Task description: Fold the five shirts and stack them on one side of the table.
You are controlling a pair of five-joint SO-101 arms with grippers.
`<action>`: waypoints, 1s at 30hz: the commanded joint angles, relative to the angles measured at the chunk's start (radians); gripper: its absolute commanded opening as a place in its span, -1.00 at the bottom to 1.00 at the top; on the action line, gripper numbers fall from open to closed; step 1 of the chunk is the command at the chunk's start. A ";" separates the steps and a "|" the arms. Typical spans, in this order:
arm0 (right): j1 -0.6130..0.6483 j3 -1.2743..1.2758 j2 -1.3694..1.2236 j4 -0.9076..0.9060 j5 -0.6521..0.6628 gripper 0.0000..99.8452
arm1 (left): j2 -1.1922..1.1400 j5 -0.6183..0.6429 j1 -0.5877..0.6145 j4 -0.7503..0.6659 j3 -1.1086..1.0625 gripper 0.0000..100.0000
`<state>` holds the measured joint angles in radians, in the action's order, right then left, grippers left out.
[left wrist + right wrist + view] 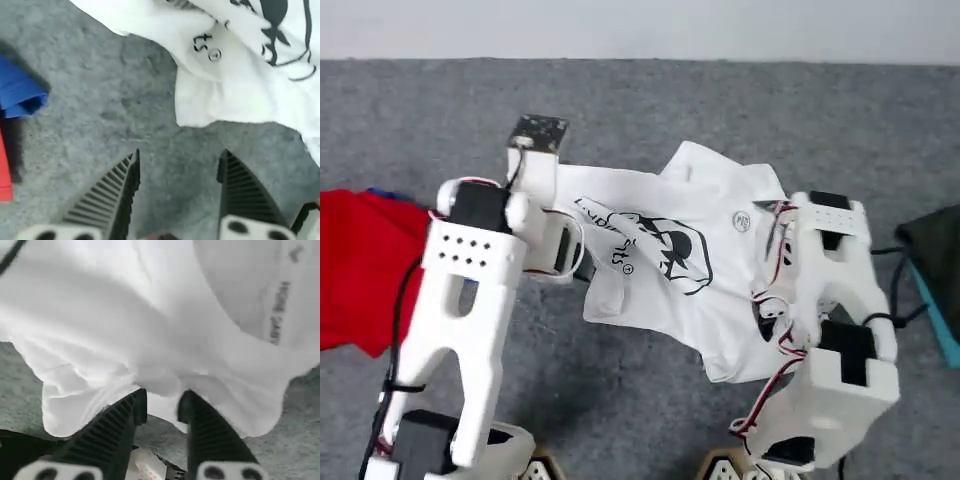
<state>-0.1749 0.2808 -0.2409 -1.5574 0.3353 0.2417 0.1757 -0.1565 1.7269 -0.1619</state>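
It looked like a robotics lab setup, not a home. The table [650, 100] was covered in plain grey felt and stood against a bare white wall [640, 25]. The left arm [470, 290] and right arm [840, 370] were white plastic with loose wires [768, 398] exposed. A white shirt [660, 250] and a red shirt [360, 260] lay on the felt.

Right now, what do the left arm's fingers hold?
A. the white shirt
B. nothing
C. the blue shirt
B: the left fingers stand open over bare table, short of the white shirt.
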 commanded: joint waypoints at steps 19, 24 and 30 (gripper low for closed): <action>-0.163 -0.041 0.012 -0.036 0.130 -0.98 | 0.023 -0.009 -0.241 -0.364 -0.374 -0.52; -0.163 -0.060 0.013 -0.081 0.140 -0.98 | -0.118 -0.043 -0.236 -0.448 -0.400 -0.52; -0.223 -0.181 0.013 -0.159 0.190 -0.98 | -0.278 -0.043 -0.236 -0.471 -0.311 -0.52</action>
<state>-0.3606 0.1933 -0.2455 -1.6709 0.4749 0.0284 0.1450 -0.3928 1.2774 -0.5531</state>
